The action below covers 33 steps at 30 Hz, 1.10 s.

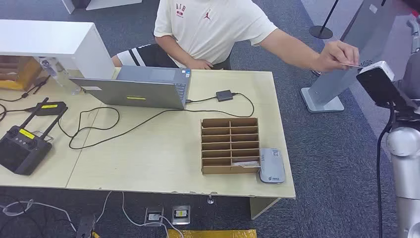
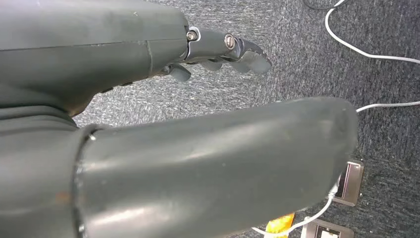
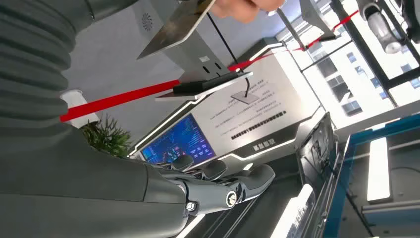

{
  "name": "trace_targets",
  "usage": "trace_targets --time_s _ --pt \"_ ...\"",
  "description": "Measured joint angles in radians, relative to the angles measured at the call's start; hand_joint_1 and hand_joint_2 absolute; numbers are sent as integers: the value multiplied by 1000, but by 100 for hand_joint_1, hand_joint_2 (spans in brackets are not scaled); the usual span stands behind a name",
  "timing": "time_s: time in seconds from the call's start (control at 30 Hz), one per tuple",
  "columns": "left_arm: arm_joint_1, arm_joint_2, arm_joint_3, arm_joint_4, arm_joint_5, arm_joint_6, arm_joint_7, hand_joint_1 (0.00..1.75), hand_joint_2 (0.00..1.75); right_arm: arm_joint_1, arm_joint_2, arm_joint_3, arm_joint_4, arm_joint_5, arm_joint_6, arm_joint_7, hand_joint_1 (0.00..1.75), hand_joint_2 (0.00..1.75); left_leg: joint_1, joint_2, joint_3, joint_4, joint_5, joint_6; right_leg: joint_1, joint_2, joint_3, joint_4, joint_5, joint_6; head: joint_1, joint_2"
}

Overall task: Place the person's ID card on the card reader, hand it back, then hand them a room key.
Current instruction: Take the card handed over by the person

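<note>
A person in a white T-shirt (image 1: 210, 25) sits behind the table and reaches an arm out to the right. Their hand (image 1: 339, 54) pinches the ID card (image 1: 352, 65), holding it out beside my raised right arm (image 1: 403, 144). The right wrist view has the card (image 3: 176, 27) hanging just off my right hand (image 3: 218, 183), whose fingers are stretched out and hold nothing. The grey card reader (image 1: 272, 165) lies at the table's front right corner. A cardboard slot box (image 1: 230, 130) beside it holds a white key card (image 1: 246, 163). My left hand (image 2: 223, 49) hangs over the floor, empty.
An open laptop (image 1: 143, 89) sits at the table's back, with a small black box (image 1: 224, 95) cabled to it. A black remote controller (image 1: 22, 146) lies at the left. A grey kiosk stand (image 1: 327, 89) is on the carpet to the table's right.
</note>
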State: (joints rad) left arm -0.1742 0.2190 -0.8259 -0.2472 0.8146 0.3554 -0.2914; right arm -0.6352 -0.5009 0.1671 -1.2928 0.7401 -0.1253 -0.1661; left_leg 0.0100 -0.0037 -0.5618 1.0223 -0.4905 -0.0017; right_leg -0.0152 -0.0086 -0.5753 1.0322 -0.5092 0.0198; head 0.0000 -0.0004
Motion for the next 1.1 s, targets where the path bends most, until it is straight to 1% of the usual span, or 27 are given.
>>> trace_targets --time_s 0.27,0.33,0.4,0.47,0.67,1.1 --pt "0 0 0 0 -8 -8 0 0 0 20 0 22 0 10 6 6 0 175 0 0 0 0 0 0 0 0 0 0 0 0 0 0" --pt "0 0 0 0 -9 -10 0 0 0 25 0 27 0 10 9 6 30 175 0 0 0 0 0 0 0 0 0 0 0 0 0 0" --pt "0 0 0 0 -11 -13 0 0 0 28 0 32 0 9 18 7 117 175 0 0 0 0 0 0 0 0 0 0 0 0 0 0" --pt "0 1 0 0 -13 -16 0 0 0 29 -1 37 0 6 38 9 175 175 0 0 0 0 0 0 0 0 0 0 0 0 0 0" --pt "-1 4 -1 0 -18 -24 1 0 0 36 -2 42 -7 -13 95 17 175 175 0 0 0 0 0 0 0 0 0 0 0 0 0 0" --pt "-6 11 -4 0 -37 -28 12 0 0 51 -4 52 -34 -22 125 22 175 175 0 0 0 0 0 0 0 1 -1 0 0 0 0 0"
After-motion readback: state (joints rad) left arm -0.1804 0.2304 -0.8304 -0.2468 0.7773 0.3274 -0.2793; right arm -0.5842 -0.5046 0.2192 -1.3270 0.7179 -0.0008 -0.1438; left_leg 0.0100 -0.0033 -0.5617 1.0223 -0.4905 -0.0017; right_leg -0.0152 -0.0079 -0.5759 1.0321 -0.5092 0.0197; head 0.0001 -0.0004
